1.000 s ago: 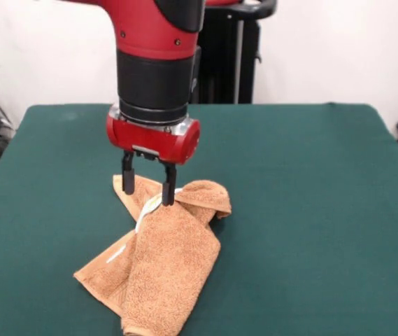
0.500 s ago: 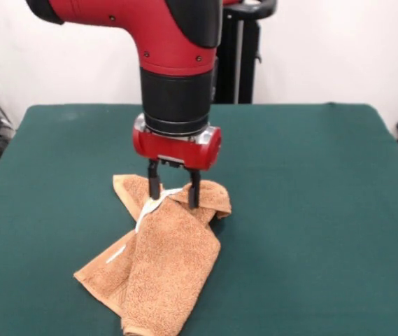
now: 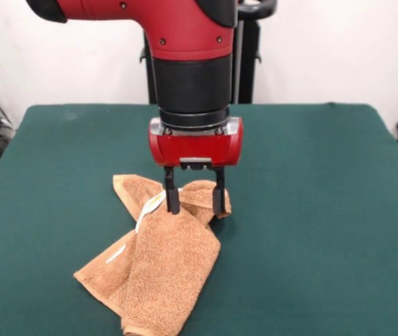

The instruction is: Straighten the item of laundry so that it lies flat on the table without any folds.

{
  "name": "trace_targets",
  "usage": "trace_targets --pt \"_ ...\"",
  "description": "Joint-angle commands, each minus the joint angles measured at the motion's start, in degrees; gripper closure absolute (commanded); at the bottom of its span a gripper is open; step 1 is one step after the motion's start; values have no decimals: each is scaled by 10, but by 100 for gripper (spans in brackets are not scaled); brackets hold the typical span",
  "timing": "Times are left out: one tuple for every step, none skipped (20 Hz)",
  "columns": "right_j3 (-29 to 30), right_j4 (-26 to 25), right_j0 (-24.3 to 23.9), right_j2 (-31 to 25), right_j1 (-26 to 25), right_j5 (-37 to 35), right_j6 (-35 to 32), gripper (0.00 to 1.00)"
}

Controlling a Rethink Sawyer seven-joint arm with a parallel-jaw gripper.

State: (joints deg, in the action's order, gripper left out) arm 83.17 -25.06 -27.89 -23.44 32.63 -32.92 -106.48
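Gripper is spread wide, nothing between the fingers, tips well above the towel, seen against the rolled-over fold at its far end. Looks positioned to pinch that fold, since that's the doubled-up part that has to come open. White tag shows just beside the finger on the left of the view (can't tell if they touch). Towel lies folded over itself on the near-left part of the table, running diagonally, its near corner close to the table's front edge. Plenty of bare green to the right and behind the fold, so pulling that way seems the safest direction to spread it.
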Motion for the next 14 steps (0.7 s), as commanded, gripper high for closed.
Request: trace_targets --pt "4 -81 -33 -152 -39 -94 375 0" --pt "4 -84 -36 -157 -40 -104 387 0" --pt "4 -88 -35 -156 -37 -112 394 0" --pt "4 -91 -34 -154 -35 -120 400 0" --pt "6 -93 -33 -152 -34 -123 403 0" --pt "7 -98 -31 -149 -34 -121 406 0" --pt "11 -103 -30 -145 -35 -114 407 0" --pt "14 -108 -29 -142 -36 -107 408 0" --pt "18 -110 -31 -139 -40 -100 412 0" --pt "17 -114 -30 -136 -44 -97 417 0" --pt "17 -115 -30 -134 -46 -97 421 0" --pt "16 -114 -29 -132 -48 -100 425 0" --pt "15 -109 -28 -130 -51 -108 423 0" --pt "16 -105 -26 -127 -52 -117 420 0"
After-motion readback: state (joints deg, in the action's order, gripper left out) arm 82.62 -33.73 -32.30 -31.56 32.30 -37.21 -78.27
